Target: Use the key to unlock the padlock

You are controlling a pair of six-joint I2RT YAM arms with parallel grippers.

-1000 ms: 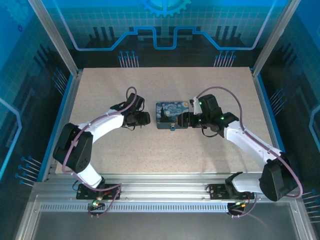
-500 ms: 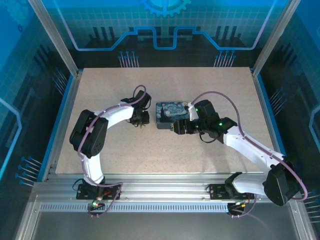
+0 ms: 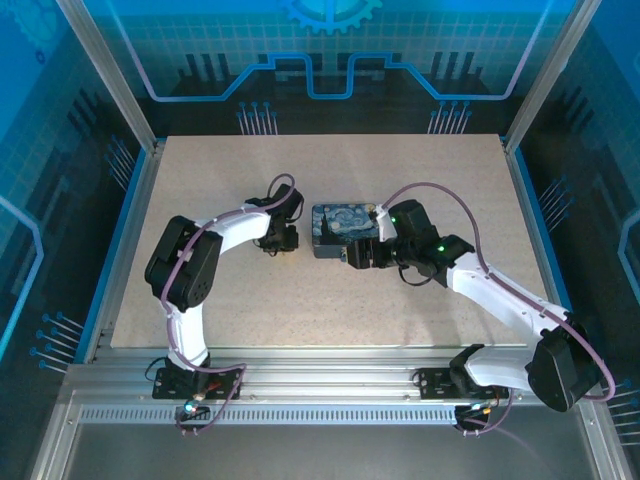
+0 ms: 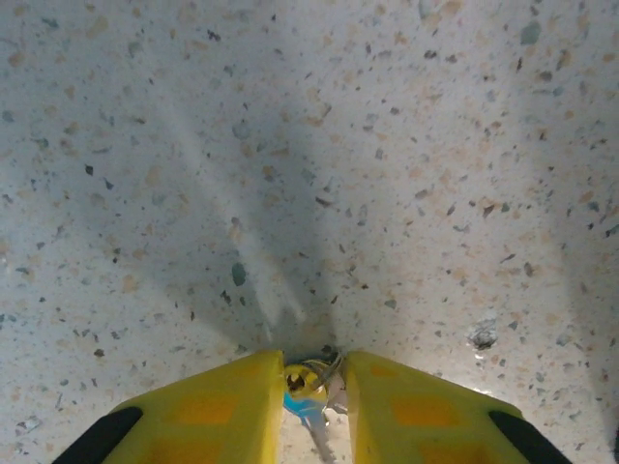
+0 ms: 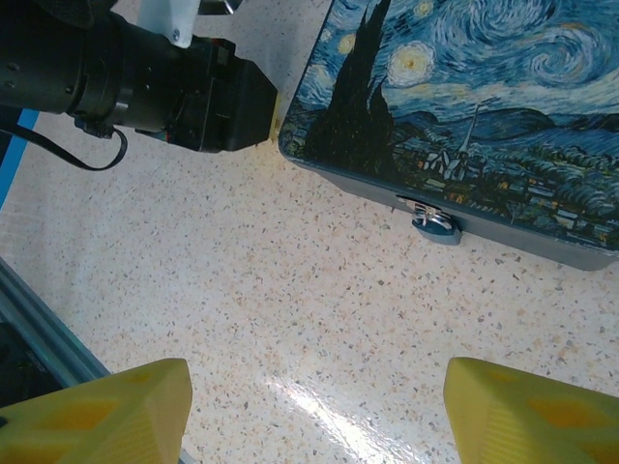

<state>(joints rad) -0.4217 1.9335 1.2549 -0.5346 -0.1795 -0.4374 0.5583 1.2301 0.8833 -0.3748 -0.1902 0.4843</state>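
A dark-blue starry-night tin (image 3: pixel 342 226) lies at the table's middle. The small silvery padlock (image 5: pixel 433 222) hangs at the tin's (image 5: pixel 484 106) near front wall. My left gripper (image 3: pixel 285 243) points down at the table just left of the tin. In the left wrist view its yellow fingers (image 4: pixel 222 406) stand close together around the key (image 4: pixel 308 387), a small bunch with a yellow and a blue head and a ring, which touches both fingers. My right gripper (image 3: pixel 357 255) hovers by the tin's front right corner. It stands wide open (image 5: pixel 317 387) over bare table, short of the padlock.
The speckled table (image 3: pixel 400 170) has aluminium rails and blue walls around it. The left arm's black wrist (image 5: pixel 145 82) sits close to the tin's left corner. A dark chip (image 4: pixel 482 334) marks the tabletop to the right of the left fingers.
The left gripper's jaws have narrowed onto the key while it settled beside the tin. The right gripper shifted slightly by the tin's front right corner and is still moving slowly.
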